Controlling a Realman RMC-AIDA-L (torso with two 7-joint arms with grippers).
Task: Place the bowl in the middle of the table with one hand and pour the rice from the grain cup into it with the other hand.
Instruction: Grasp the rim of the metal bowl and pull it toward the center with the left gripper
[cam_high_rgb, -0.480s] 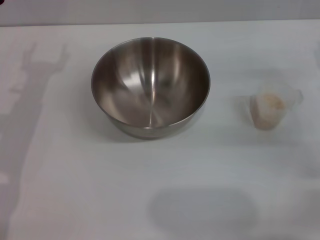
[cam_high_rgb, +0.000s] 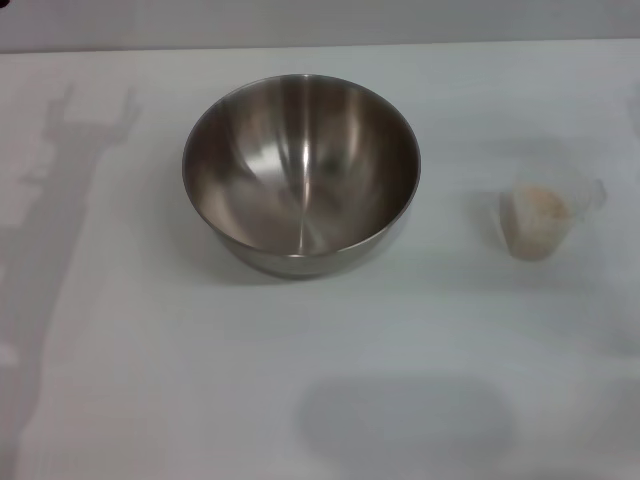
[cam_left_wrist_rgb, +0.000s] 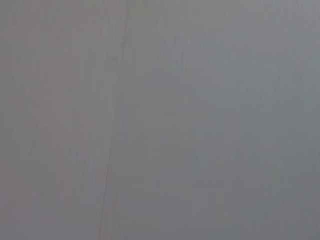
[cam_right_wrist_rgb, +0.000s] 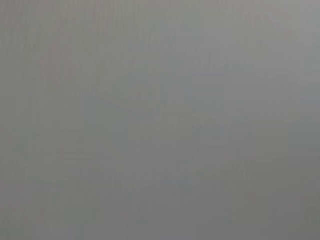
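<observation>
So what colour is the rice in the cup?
Light peach-beige rice, seen best in the head view.

Soft, even light is falling on the plain flat white tabletop (cam_high_rgb: 150, 350), which is reading slightly dim and hazy throughout. A long grey shadow is stretching down its left side, and a rounded one is lying near the front edge. The large round stainless-steel mixing bowl (cam_high_rgb: 301, 176) is catching a bright vertical streak of glare inside. The small translucent plastic measuring cup (cam_high_rgb: 540, 217) is looking soft-edged. Both wrist views are showing only featureless grey.
</observation>
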